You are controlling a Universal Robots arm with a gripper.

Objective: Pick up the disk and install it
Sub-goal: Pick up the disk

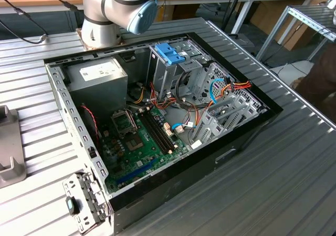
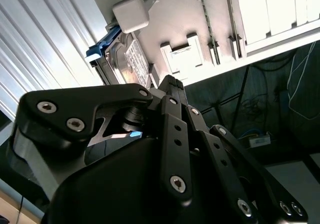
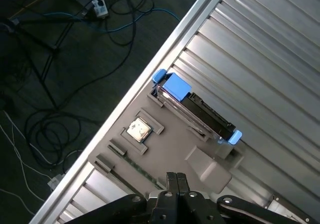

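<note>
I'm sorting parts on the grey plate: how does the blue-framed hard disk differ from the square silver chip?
The dark rectangular disk in its light-blue plastic frame stands on edge; the small square silver chip lies flat. The disk is long and larger; the chip is compact. The disk has blue ends; the chip has none. Both sit in recesses of the same grey holder plate.

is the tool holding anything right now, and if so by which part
Nothing is held. The tool is shut on nothing, and the disk sits apart from it in the grey holder.
</note>
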